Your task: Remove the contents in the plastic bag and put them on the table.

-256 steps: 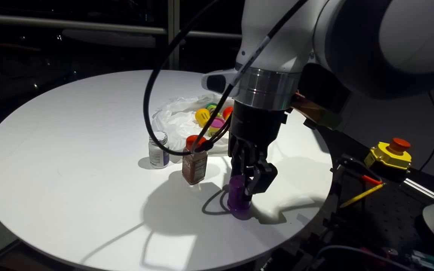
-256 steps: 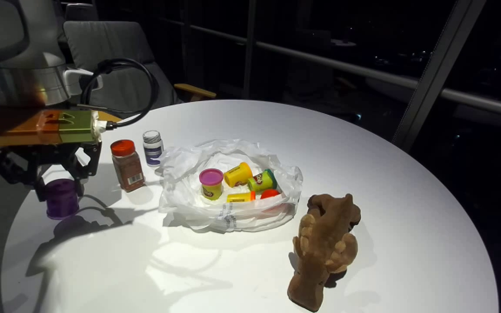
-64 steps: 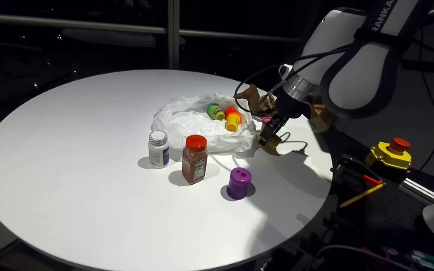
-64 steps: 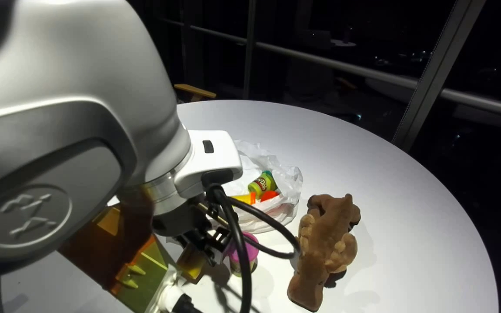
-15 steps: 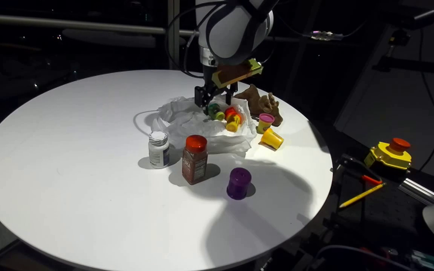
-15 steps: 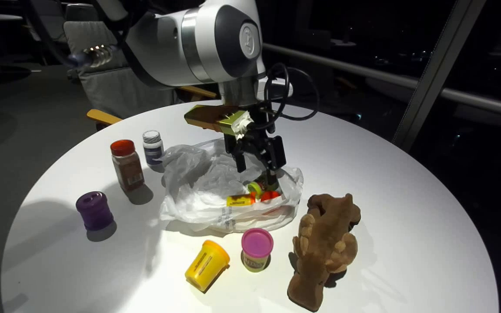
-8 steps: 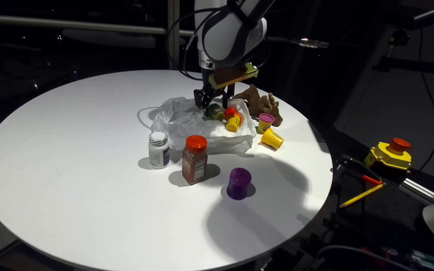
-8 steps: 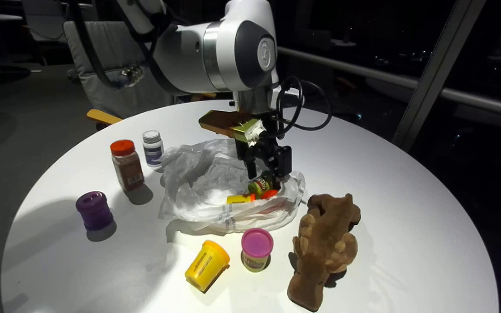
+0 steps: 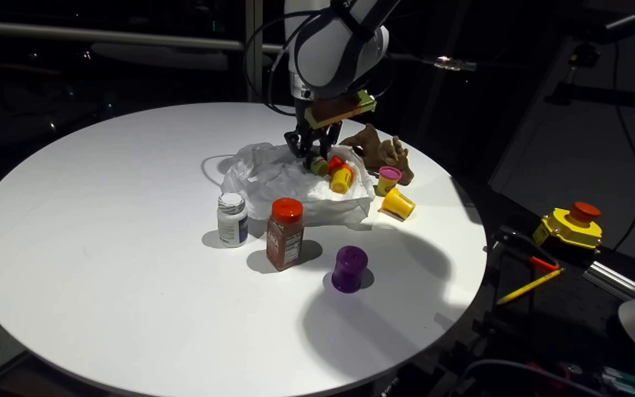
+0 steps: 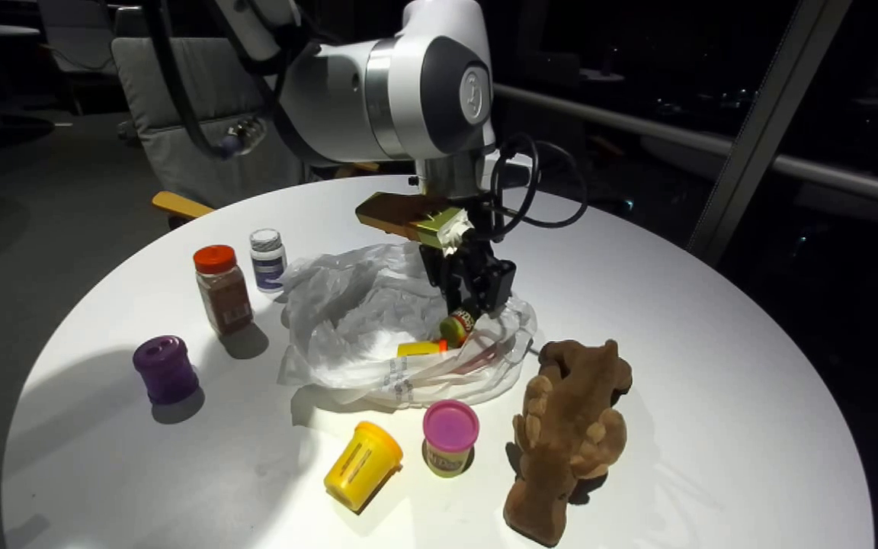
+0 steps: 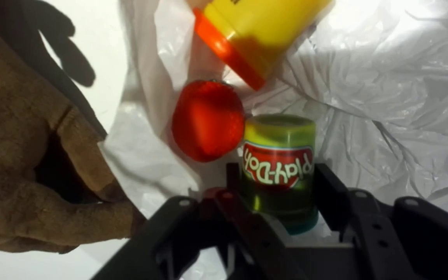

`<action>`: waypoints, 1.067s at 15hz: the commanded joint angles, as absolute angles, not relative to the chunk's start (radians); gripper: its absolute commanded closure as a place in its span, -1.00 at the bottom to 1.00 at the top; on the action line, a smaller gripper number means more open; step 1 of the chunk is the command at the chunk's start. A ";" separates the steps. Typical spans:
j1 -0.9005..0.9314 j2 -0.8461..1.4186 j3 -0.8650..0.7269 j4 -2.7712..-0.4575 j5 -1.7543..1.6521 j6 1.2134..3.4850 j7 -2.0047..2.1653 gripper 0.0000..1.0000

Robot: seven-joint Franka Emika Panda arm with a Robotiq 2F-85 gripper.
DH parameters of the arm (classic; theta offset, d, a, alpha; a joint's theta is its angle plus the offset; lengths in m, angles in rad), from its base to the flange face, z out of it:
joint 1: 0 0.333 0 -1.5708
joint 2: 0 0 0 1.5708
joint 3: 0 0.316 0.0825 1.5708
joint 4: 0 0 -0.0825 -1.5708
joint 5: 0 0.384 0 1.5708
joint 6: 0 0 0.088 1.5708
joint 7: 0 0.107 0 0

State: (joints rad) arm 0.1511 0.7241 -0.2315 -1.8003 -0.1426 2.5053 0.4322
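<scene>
The white plastic bag (image 9: 323,209) (image 10: 332,366) lies open on the round table (image 9: 130,275). My gripper (image 9: 317,156) (image 10: 473,303) (image 11: 276,177) reaches into it. The jaws are closing on a green Play-Doh can (image 11: 278,155) (image 10: 456,328), one finger at each side. In the wrist view its teal lid points back toward the gripper. A yellow can with an orange lid (image 11: 263,31) (image 9: 341,181) and a red rounded thing (image 11: 208,120) (image 9: 335,163) are also in the bag. A yellow can (image 9: 398,203) (image 10: 363,465) lies on its side on the table. Beside it a pink-lidded can (image 9: 388,181) (image 10: 450,438) stands upright.
A brown plush toy (image 10: 572,435) lies beside the bag. A white bottle (image 9: 232,219), a red-capped spice jar (image 9: 285,234) and a purple container (image 9: 349,269) stand on the table. The bag's crumpled rim rises around the gripper.
Since 17 seconds ago, the pink-lidded and yellow cans have moved from bag to table, and the gripper has left the purple container. In the last half second the jaws came down around the green can.
</scene>
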 commanded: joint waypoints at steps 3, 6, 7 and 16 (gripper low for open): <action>0.112 0.513 -0.217 -1.995 -0.167 2.556 0.307 0.55; 0.062 0.368 -0.212 -2.157 -0.173 2.636 0.213 0.55; 0.048 0.323 -0.221 -2.211 -0.184 2.670 0.185 0.55; -0.261 0.213 -0.100 -2.576 -0.023 3.102 -0.344 0.55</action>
